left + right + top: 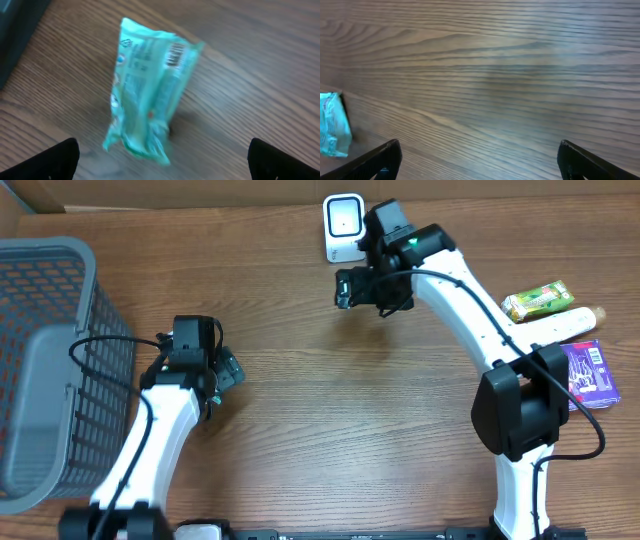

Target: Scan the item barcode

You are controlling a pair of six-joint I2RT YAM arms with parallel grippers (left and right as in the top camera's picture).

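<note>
The item is a teal snack packet (145, 97) on the wooden table, its barcode (175, 54) on the upper right face. It is blurred in the left wrist view. My left gripper (162, 160) is open just above the packet, its black fingertips (55, 162) wide on both sides and not touching it. In the overhead view the left gripper (222, 375) covers most of the packet. The packet's edge (332, 125) also shows at the far left of the right wrist view. My right gripper (477, 160) is open and empty, hanging (345, 288) just in front of the white scanner (343, 225).
A grey mesh basket (40, 360) fills the left side of the table. At the right edge lie a green packet (537, 301), a white tube (565, 325) and a purple packet (590, 370).
</note>
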